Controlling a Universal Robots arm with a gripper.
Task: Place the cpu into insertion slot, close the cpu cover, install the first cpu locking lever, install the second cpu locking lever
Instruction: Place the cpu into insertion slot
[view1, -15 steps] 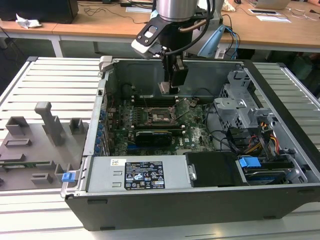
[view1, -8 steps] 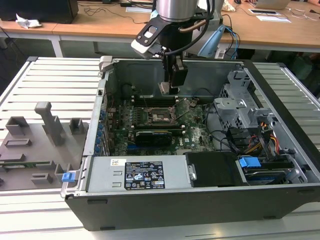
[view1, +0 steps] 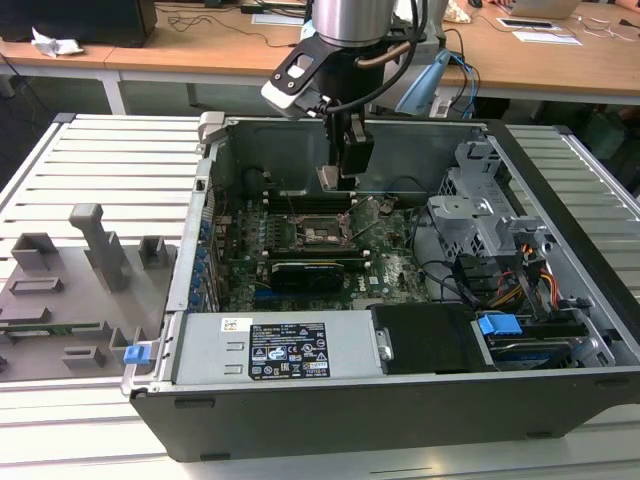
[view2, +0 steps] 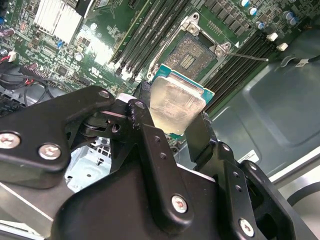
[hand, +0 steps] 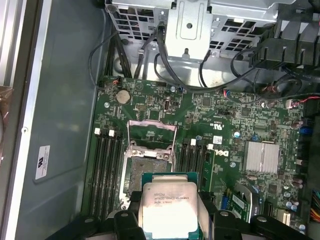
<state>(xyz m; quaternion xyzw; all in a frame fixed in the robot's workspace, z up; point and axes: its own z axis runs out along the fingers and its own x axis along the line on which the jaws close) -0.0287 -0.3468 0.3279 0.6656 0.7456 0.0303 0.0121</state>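
Observation:
My gripper (view2: 172, 112) is shut on the cpu (view2: 177, 107), a square chip with a silvery face and a green edge, pinched by two opposite sides between the black fingers (view2: 200, 132). In the exterior view the gripper (view1: 338, 178) hangs inside the open computer case, with the cpu (view1: 333, 178) held a short way above the insertion slot (view1: 322, 230). The first wrist view shows the cpu (hand: 170, 206) partly overlapping the bare insertion slot (hand: 149, 167). The cpu cover (hand: 152, 131) is swung open off the insertion slot. A thin locking lever (view2: 246, 56) sticks out beside the insertion slot (view2: 191, 52).
Long black memory slots (hand: 105, 165) flank the socket on both sides. A black card (view1: 305, 272) lies just in front of it. A finned heatsink (hand: 262, 156), a drive cage (view1: 480, 210) with cables, a power supply (view1: 290, 350) and a grey fixture plate (view1: 70, 290) are nearby.

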